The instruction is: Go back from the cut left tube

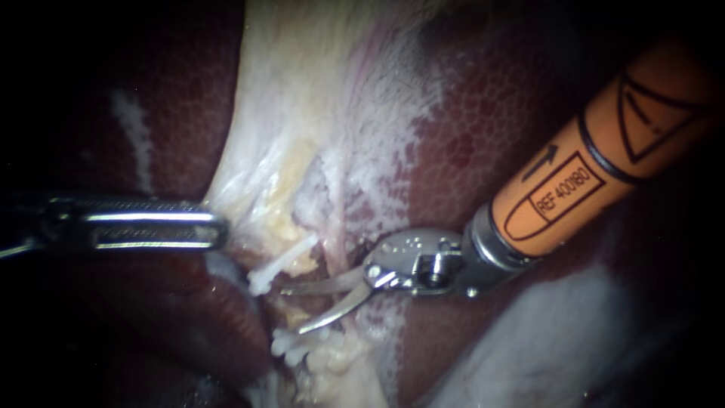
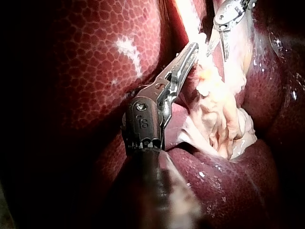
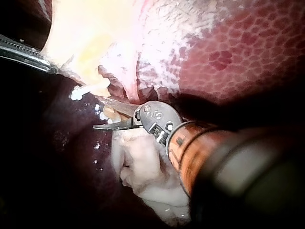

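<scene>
My right instrument (image 1: 293,310), on an orange shaft, has two curved blades standing open with nothing between them. They lie between a white clip (image 1: 276,264) on the upper tube stump and white clips (image 1: 291,347) on the lower stump. In the right wrist view the open blades (image 3: 100,114) sit just under the upper clip (image 3: 83,90). My left instrument (image 1: 215,230) has its jaws shut on the edge of the pale gallbladder tissue (image 1: 302,98). The left wrist view shows those jaws (image 2: 190,52) closed on that edge, with my right instrument (image 2: 217,55) ahead of them.
Dark red liver (image 1: 491,113) surrounds the pale tissue on both sides. A frayed yellowish-white lump of tissue (image 2: 219,119) lies beside my left instrument's jaws. A pale fold (image 3: 143,162) sits under my right instrument's wrist.
</scene>
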Controlling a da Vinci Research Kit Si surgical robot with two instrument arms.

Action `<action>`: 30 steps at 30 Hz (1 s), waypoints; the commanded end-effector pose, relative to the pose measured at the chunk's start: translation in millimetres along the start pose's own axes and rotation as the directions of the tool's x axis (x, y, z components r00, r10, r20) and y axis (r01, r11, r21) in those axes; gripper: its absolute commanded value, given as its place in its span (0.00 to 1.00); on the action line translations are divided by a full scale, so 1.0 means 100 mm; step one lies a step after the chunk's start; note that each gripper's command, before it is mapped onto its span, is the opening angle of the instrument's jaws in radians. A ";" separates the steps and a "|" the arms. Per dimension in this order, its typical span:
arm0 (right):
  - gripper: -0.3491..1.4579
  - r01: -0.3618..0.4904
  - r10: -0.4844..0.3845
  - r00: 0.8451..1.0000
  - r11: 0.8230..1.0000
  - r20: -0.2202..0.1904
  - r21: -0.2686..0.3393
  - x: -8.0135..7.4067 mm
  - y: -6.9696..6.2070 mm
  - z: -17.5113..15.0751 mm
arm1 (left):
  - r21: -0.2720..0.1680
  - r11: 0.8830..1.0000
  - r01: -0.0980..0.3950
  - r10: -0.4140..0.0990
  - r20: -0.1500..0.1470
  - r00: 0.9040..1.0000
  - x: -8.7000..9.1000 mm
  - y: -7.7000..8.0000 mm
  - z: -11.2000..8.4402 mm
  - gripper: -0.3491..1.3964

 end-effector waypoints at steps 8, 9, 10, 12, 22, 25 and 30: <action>0.50 0.010 -0.010 1.000 1.000 -0.008 -0.023 0.000 -0.007 -0.040 | -0.002 1.000 0.000 0.000 0.001 1.000 0.001 0.005 0.001 0.00; 0.51 0.009 -0.010 1.000 1.000 -0.010 -0.030 0.000 -0.009 -0.045 | -0.002 1.000 0.000 0.000 0.001 1.000 0.002 0.005 0.001 0.00; 0.51 0.014 -0.015 1.000 0.999 -0.011 -0.033 0.001 -0.010 -0.053 | -0.002 1.000 0.000 0.000 0.001 1.000 0.002 0.006 0.001 0.00; 0.53 0.014 -0.015 1.000 0.998 -0.017 -0.054 0.003 -0.012 -0.068 | -0.002 1.000 0.000 0.000 0.000 1.000 0.002 0.007 0.001 0.00; 0.49 0.068 -0.073 0.996 0.991 -0.041 -0.117 0.025 -0.022 -0.134 | -0.002 1.000 0.006 -0.006 0.001 1.000 0.003 0.008 0.002 0.00; 0.59 0.110 -0.119 0.991 0.984 -0.053 -0.143 0.031 -0.024 -0.144 | -0.002 1.000 0.006 -0.006 0.001 1.000 0.003 0.009 0.002 0.00; 0.66 0.186 -0.197 0.979 0.966 -0.050 -0.181 0.037 -0.028 -0.153 | -0.002 1.000 0.006 -0.006 0.001 1.000 0.003 0.009 0.002 0.00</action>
